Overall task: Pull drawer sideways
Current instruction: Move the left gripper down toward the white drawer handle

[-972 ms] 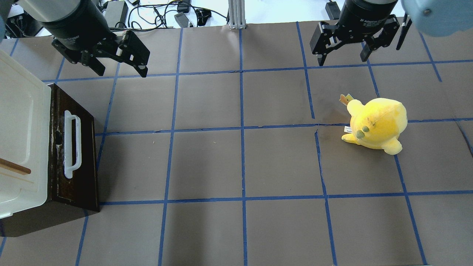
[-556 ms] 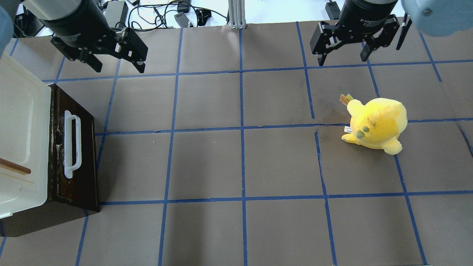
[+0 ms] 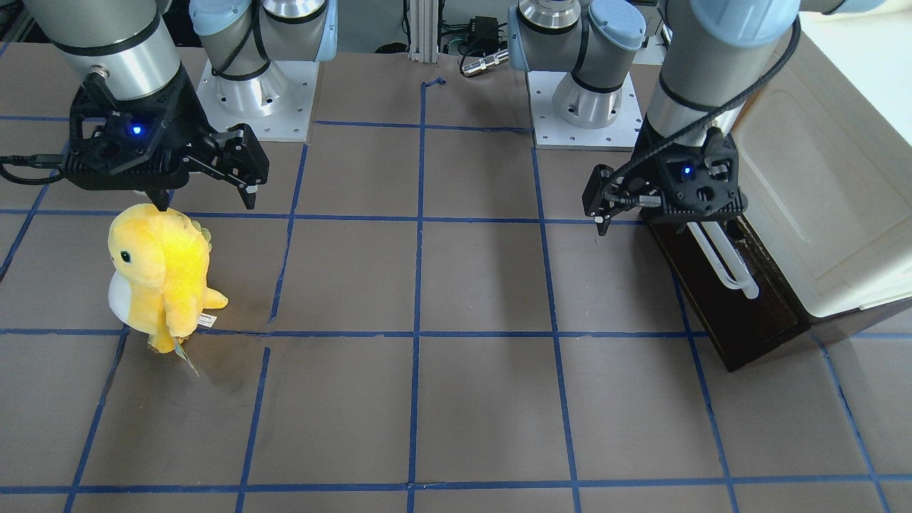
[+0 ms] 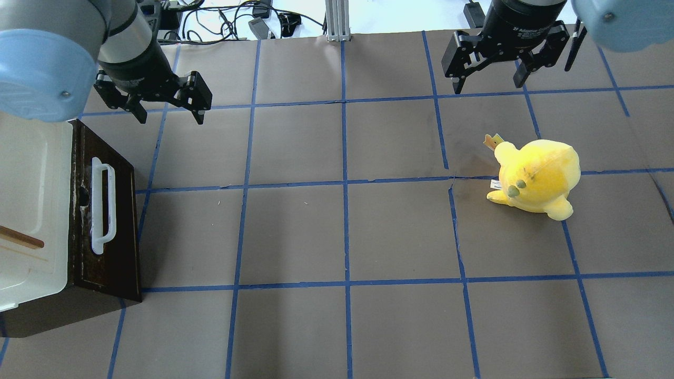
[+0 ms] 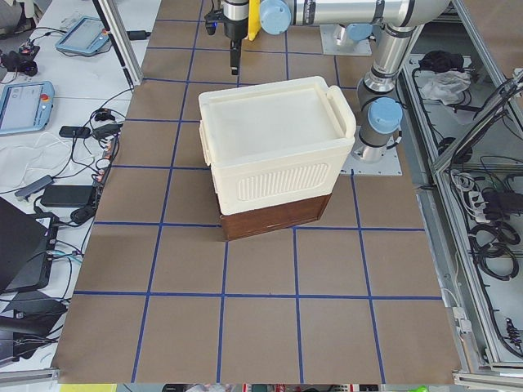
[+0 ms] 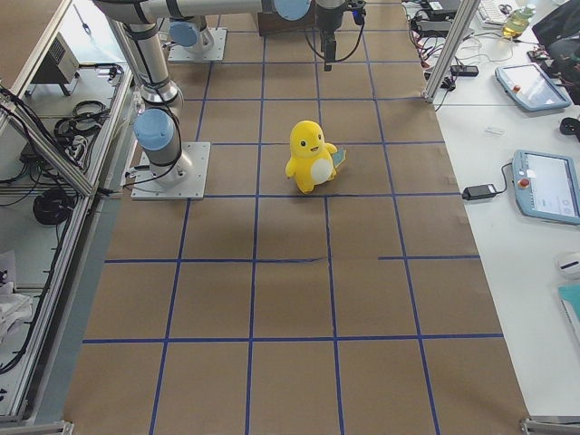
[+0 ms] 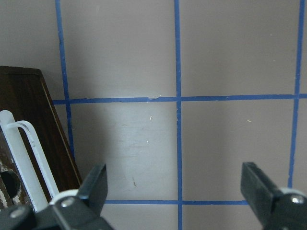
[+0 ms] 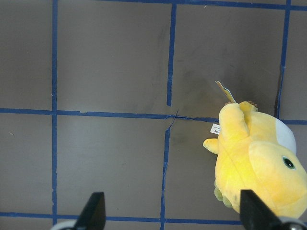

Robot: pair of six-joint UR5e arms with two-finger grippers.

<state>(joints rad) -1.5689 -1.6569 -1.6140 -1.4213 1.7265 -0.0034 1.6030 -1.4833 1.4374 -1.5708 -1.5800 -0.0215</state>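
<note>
The drawer (image 4: pixel 118 221) has a dark brown front and a long white bar handle (image 4: pixel 101 205). It sits shut under the cream-white cabinet at the table's left edge. It also shows in the front view (image 3: pixel 741 320) and the left wrist view (image 7: pixel 29 105). My left gripper (image 4: pixel 171 113) is open and empty, just behind the drawer's far corner and apart from the handle; it also shows in the front view (image 3: pixel 645 221) and its wrist view (image 7: pixel 177 191). My right gripper (image 4: pixel 488 84) is open and empty at the far right; it also shows in the front view (image 3: pixel 203 203).
A yellow plush toy (image 4: pixel 537 176) stands on the right half of the table, below my right gripper, and shows in the right wrist view (image 8: pixel 259 163). The cream-white cabinet (image 4: pixel 31 173) has a small brown wooden handle (image 4: pixel 21 238). Brown paper with blue tape lines covers the table.
My left gripper has dropped lower and turned squarer, now closer to the drawer's far corner. Its arm's blue elbow cap has come into view. The right arm and the toy have not moved.
</note>
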